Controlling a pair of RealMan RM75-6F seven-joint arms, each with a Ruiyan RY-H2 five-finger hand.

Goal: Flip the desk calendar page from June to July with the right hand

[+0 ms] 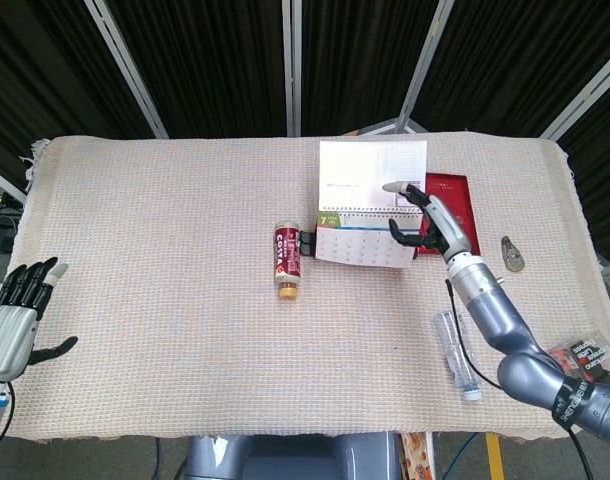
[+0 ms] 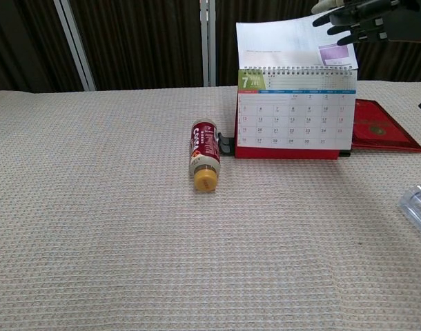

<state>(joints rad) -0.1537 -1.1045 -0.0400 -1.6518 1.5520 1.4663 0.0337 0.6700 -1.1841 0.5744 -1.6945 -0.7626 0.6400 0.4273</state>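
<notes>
The desk calendar (image 1: 368, 243) (image 2: 296, 114) stands on its red base at mid-table, its front sheet showing the number 7. The flipped page (image 1: 373, 165) (image 2: 288, 45) stands upright above the spiral binding. My right hand (image 1: 432, 217) (image 2: 366, 16) is at that page's upper right corner, fingers spread and touching the sheet without gripping it. My left hand (image 1: 15, 318) hovers off the table's front left edge, fingers apart, holding nothing; the chest view does not show it.
A red-labelled bottle (image 1: 287, 260) (image 2: 205, 155) lies just left of the calendar. A red booklet (image 1: 455, 198) (image 2: 384, 134) lies behind it on the right. A clear plastic bottle (image 1: 455, 355) (image 2: 419, 205), a small grey object (image 1: 512, 253) and a packet (image 1: 585, 360) sit front right.
</notes>
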